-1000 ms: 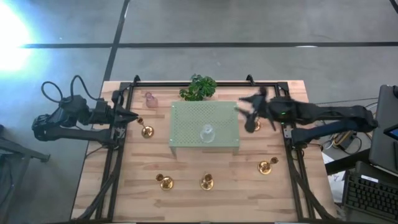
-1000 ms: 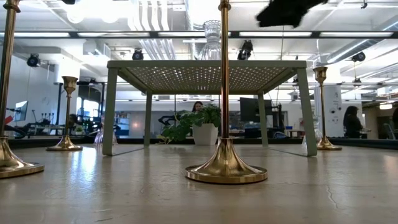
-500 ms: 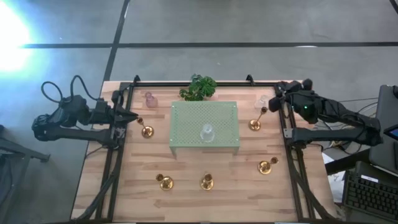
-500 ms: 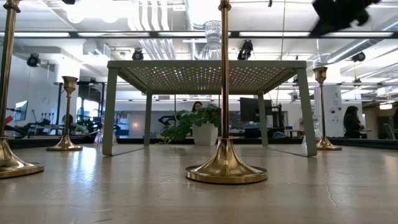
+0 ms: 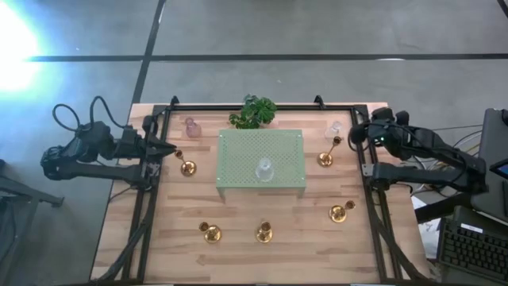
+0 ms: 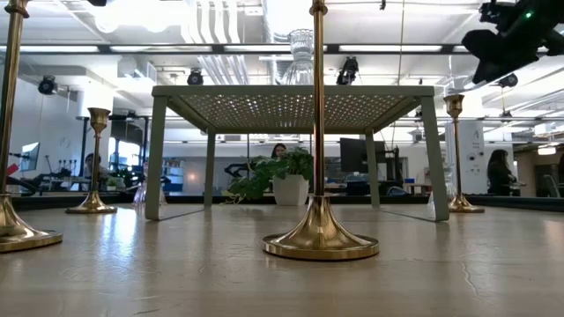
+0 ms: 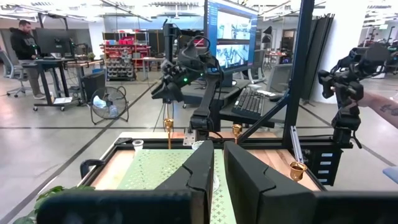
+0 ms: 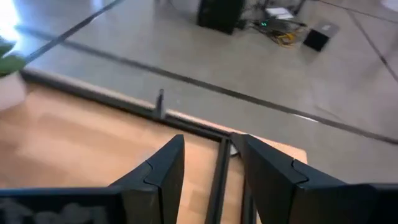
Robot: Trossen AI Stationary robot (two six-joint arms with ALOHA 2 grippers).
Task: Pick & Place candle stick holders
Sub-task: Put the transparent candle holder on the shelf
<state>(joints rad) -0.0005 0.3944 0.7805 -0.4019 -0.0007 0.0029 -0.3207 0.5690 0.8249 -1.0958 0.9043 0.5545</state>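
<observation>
Seen from above, the right gripper (image 5: 355,131) is now sitting at the upper right of the frame, over the table's (image 5: 262,214) right rail; a second ago it was reaching in over the right edge of the pale green stand (image 5: 262,163), so the right arm is pulling back and outward. Its fingers (image 8: 163,167) are standing apart with a plain gap between them and nothing in it, narrower than a moment before. The left gripper (image 5: 173,149) is resting at the left edge of the frame's table area, unchanged, its fingers (image 7: 202,168) pressed nearly together and holding nothing. The candle stick holders have not moved: a clear glass holder (image 5: 263,169) is standing on top of the stand at centre; a pink glass holder (image 5: 191,127) is sitting at the upper left, and a second clear glass holder (image 5: 334,128) at the upper right, just beside the right gripper. One brass holder (image 5: 187,168) is standing left of the stand, just beside the left gripper; another brass holder (image 5: 325,157) is standing right of the stand; three more brass holders (image 5: 263,233) are strung along the lower part of the frame. A leafy plant (image 5: 253,111) is sitting above the stand.
</observation>
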